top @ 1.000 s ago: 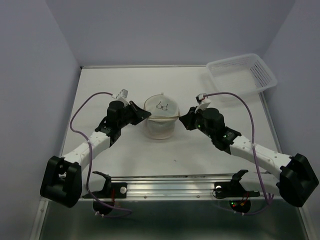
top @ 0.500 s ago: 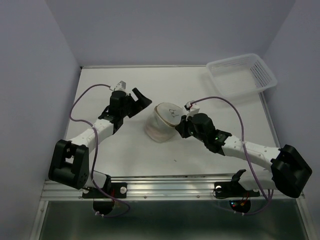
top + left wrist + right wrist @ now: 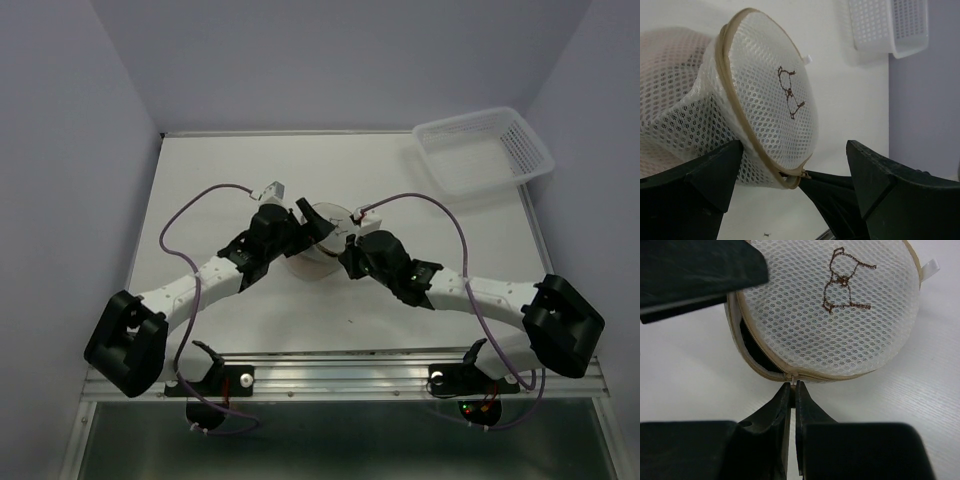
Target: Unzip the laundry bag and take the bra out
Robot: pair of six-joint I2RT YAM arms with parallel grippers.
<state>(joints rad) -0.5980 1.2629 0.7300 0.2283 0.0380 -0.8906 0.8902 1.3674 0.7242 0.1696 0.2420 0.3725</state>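
While tilted, one laundry bag (image 3: 840, 330); left fingers (image 3: 690, 185) apart, right fingers (image 3: 775, 410) together.

— What sort of place is this?

— A robotics lab, a test cell by the look of it. Plain pale walls (image 3: 340, 60) box in a white counter (image 3: 230, 165) on three sides.

— What else says lab?

— Two white-and-black robot arms, the left arm (image 3: 185, 292) and the right arm (image 3: 490, 296), are mounted on an aluminium rail (image 3: 340, 370) at the near edge. Purple cables (image 3: 215, 187) loop off them. A white plastic basket (image 3: 483, 150) sits in the far right corner.
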